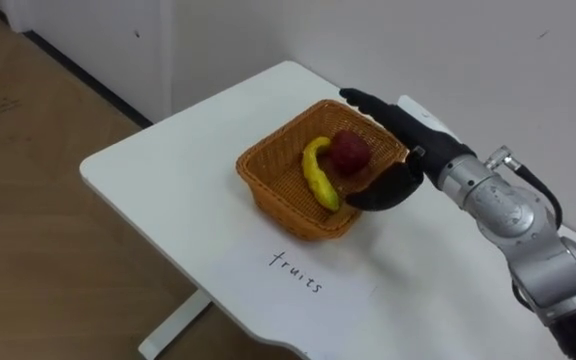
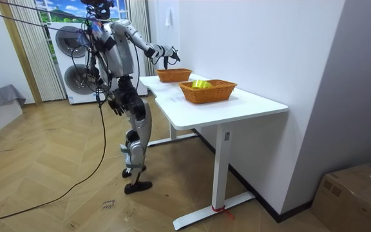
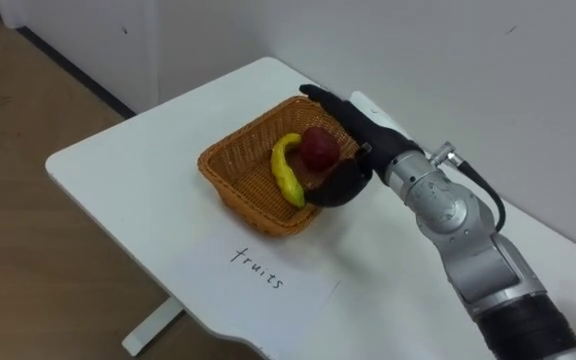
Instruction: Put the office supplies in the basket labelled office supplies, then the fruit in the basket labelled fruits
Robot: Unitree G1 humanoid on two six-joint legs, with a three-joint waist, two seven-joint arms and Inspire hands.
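The red fruit (image 1: 348,152) is lying in the wicker basket (image 1: 268,185) just right of the banana (image 1: 318,172), on the white tabletop (image 1: 148,170). My right hand (image 1: 403,150) is hovering at it, fingers (image 1: 363,102) spreading wide around it. My left hand (image 2: 116,105) is hanging by my hip.

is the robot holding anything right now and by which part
The right hand brackets the red apple in the wicker basket, fingers behind it, thumb in front; it is open and not gripping.
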